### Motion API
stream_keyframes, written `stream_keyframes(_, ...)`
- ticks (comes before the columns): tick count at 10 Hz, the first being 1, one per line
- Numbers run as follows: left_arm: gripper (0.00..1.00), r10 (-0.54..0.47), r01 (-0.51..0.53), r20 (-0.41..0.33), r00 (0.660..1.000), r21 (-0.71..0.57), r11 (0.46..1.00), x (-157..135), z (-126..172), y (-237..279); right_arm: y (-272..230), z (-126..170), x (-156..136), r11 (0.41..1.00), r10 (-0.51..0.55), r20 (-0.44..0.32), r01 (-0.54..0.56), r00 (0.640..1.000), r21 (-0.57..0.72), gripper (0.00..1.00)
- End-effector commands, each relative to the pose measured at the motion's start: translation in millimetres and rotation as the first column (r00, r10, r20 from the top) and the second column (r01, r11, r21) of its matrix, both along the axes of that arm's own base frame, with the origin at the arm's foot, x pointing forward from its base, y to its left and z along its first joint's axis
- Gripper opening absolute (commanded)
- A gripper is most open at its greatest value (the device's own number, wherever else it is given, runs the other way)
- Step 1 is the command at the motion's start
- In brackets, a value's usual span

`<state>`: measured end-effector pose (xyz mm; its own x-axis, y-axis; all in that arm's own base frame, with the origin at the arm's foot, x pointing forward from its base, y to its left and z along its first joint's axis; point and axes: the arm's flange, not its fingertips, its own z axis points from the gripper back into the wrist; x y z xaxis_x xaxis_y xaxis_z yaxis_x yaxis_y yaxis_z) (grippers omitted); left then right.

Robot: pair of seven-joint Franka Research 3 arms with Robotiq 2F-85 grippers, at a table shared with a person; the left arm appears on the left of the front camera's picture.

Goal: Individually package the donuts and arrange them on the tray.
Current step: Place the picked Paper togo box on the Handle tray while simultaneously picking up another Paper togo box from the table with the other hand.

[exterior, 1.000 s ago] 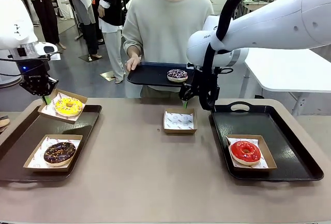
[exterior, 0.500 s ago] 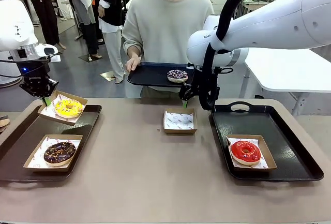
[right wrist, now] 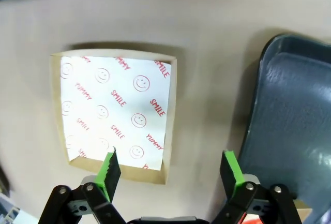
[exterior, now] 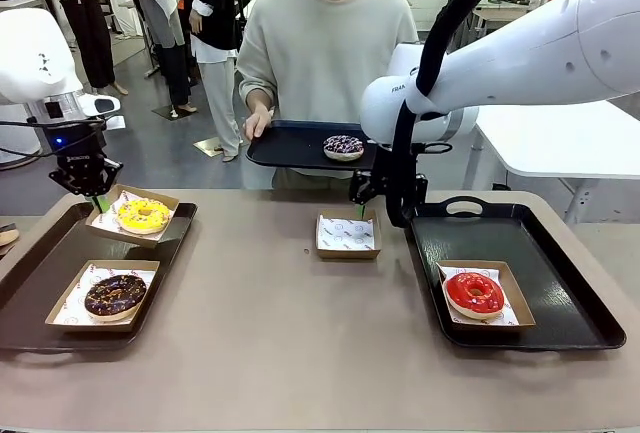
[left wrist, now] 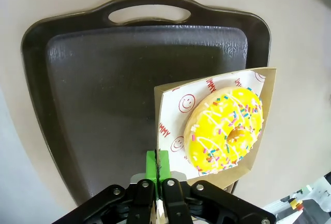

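Observation:
My left gripper (exterior: 97, 199) (left wrist: 159, 168) is shut on the corner of a cardboard box (left wrist: 258, 81) that holds the yellow donut (exterior: 143, 215) (left wrist: 226, 131), tilted over the far end of the left tray (exterior: 40, 263) (left wrist: 103, 74). Nearer on that tray, the chocolate donut (exterior: 115, 295) lies in its own box. The red donut (exterior: 474, 293) sits boxed on the right tray (exterior: 560, 283). A person holds a dark tray (exterior: 285, 145) carrying the purple donut (exterior: 343, 144). My right gripper (exterior: 360, 203) (right wrist: 170, 168) hangs open just above the far edge of an empty box (exterior: 347, 234) (right wrist: 116, 113).
The person stands at the far side, one hand (exterior: 257, 121) on the held tray. The right tray's rim (right wrist: 269, 94) lies close beside the empty box. Bare tabletop (exterior: 290, 333) stretches between the two trays.
My left gripper has carried the yellow donut's box rightward and lower over the left tray. The right gripper has shifted slightly right and down toward the empty box.

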<state>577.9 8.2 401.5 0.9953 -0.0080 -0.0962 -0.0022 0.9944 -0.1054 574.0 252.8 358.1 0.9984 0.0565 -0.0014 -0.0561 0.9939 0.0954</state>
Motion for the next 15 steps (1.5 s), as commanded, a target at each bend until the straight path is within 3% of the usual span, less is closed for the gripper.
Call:
stream_keyframes(1, 0.01, 0.031, -0.031, -0.018, 0.999, -0.005, 1.0, 10, 5, -5, 6, -13, -7, 0.999, -0.049, 0.015, 0.049, 0.999, -0.018, 1.0)
stream_keyframes(10, 0.01, 0.018, -0.018, -0.063, 0.998, 0.001, 1.0, 27, -13, -7, -2, -45, 2, 0.998, -0.048, -0.028, 0.049, 0.998, 0.043, 1.0)
stream_keyframes(15, 0.01, 0.001, 0.005, -0.091, 0.996, 0.07, 0.998, 38, -33, -15, -2, -51, 7, 0.998, -0.04, -0.047, 0.042, 0.998, 0.048, 1.0)
